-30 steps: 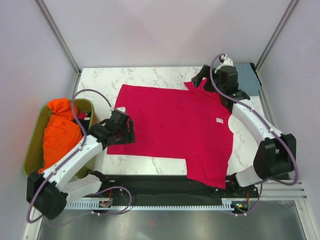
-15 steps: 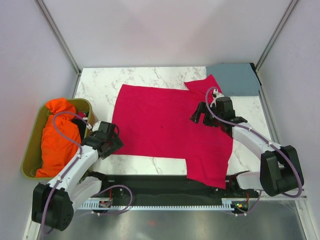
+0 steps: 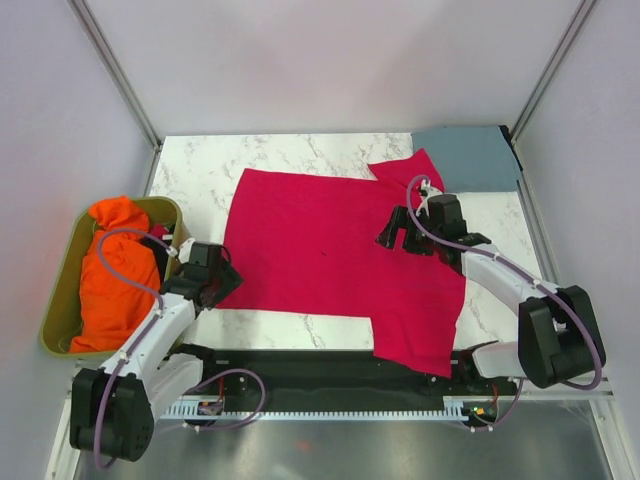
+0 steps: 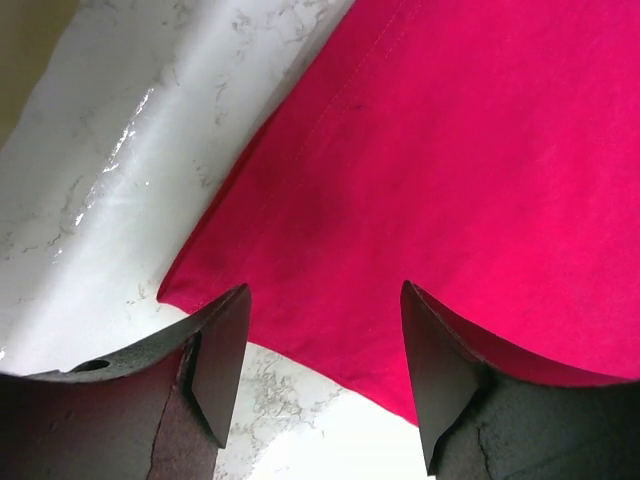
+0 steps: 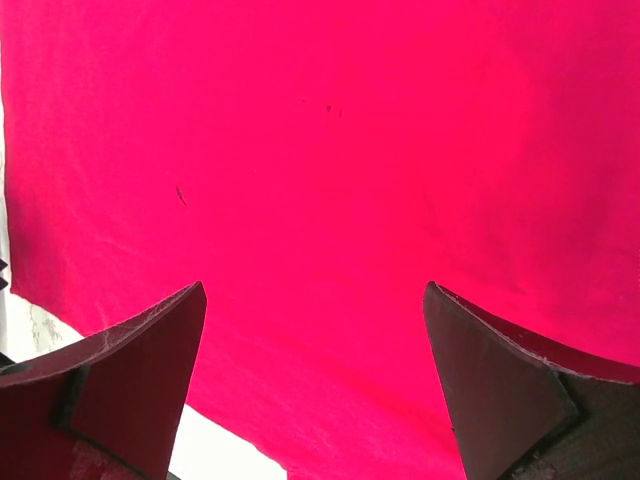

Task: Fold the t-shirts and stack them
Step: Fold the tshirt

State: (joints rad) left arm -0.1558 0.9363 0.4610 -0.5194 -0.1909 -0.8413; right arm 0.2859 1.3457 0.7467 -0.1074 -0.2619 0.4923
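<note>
**Item 1, red tee**: spread flat mid-table. One sleeve points far right, and the near-right part reaches past the near edge. No fold shows in it yet.

**Item 2, blue-grey tee**: a flat rectangle in the far right corner, just beside the red sleeve.

**Item 3, left gripper**: jaws parted and empty. It hangs over the red tee's near-left corner, and its wrist view shows that corner and bare marble between the fingers.

**Item 4, right gripper**: jaws wide apart and empty, above the tee's right half. Its wrist view shows mostly red cloth.

**Item 5, bin**: at the left, holding orange cloth, apart from the work.

**Step:** we judge the spreading done and the first fold of the red tee about to begin. The next move calls for each gripper to drop to an edge, pinch one layer cleanly, and carry it across without dragging the rest.

**Change:** a second ago the right arm reached over the far right corner, hiding most of the blue-grey tee. It has since drawn back over the red cloth and now covers the white tag. The left gripper has pulled back from the tee's left edge to the corner. The tee itself lies as before.
</note>
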